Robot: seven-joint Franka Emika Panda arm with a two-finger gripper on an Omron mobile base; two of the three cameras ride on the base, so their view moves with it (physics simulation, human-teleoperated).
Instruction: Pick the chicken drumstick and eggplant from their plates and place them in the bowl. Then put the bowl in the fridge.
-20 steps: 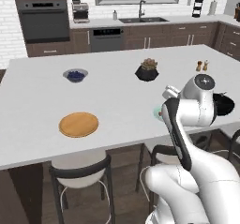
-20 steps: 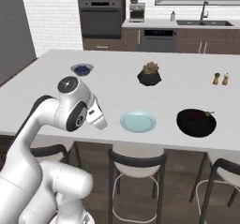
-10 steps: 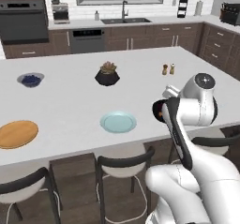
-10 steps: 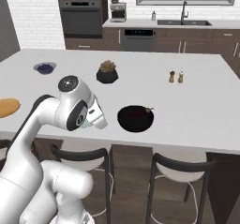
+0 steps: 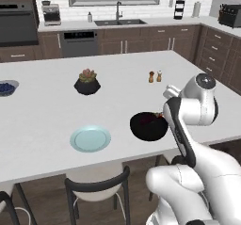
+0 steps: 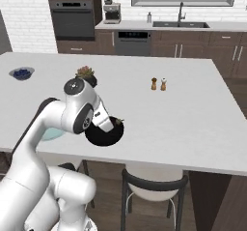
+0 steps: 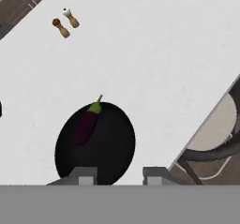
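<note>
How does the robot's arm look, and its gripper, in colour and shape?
The glossy white robot arm is built from thick, rounded segments. Its joints end in dark grey round caps with a small pale mark in the middle, and dark bands separate the segments. No loose cables show. In the hand view, the two-finger gripper shows two small, dark grey, blocky fingertips with flat tops.

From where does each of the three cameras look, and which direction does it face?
Left base view: behind the arm's left, facing forward-down over the counter; arm at lower right.
Right base view: behind its right; arm at lower left.
Hand view: on the hand, looking down at the bowl with the eggplant; fingertips at bottom.
Shared: bowl, shakers.
</note>
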